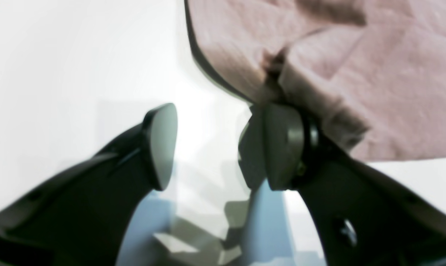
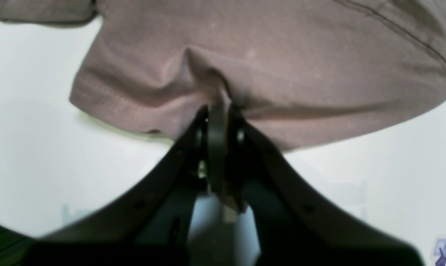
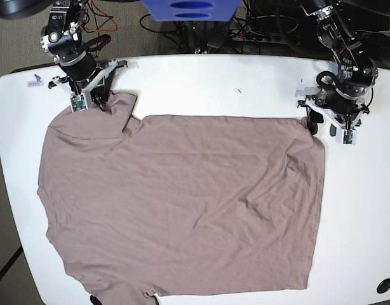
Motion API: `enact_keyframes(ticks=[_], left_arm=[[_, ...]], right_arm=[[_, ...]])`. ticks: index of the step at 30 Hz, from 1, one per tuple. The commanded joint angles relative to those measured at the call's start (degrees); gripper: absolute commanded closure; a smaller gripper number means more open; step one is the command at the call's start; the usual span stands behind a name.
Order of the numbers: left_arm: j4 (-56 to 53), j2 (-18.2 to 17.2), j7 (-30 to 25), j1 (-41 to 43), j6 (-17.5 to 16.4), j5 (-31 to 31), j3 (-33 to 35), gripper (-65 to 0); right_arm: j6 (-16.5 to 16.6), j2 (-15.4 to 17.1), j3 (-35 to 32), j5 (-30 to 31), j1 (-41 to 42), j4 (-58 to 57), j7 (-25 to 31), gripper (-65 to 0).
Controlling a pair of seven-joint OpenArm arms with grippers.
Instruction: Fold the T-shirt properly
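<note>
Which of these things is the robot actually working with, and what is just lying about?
In the job:
T-shirt
right gripper, shut on the sleeve
left gripper, open at the shirt's corner

Just about:
white table
cables
blue object

I count one T-shirt on one table. I count two grippers: left and right. I count one sticker at the table's far corner.

T-shirt: we see thin, matt, softly wrinkled knit cloth.
Counter: we see a smooth, white, faintly glossy surface.
Left gripper: smooth, matt dark plastic pads.
</note>
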Motion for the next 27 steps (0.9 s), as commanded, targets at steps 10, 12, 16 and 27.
enact_keyframes(ticks=[10,12,16,27], left_arm=[[-0.35,1.5,2.12,-0.57,-1.61,0.21,-3.46,-35.9],[-0.18,1.61,3.01,0.0,-2.5,-1.23,-4.36,-35.8],[-0.53,1.88,3.82,0.16,-2.95,-2.37,-5.04,-35.8],[2.37,2.89,13.02,-1.98,-3.14,-2.34,-4.23,-38.9]], right_arm=[[0.16,0.39,0.0,-0.77,-0.43,0.14,-1.56,-0.6],[0.13,0.33,0.0,-0.84,-0.33,-0.02,-1.52,-0.5],[0.1,0.33,0.04,-0.84,-0.28,0.0,-1.38,-0.6],[0.64,0.33,-0.09,-1.07,-0.14,-0.16,-1.49,-0.2]])
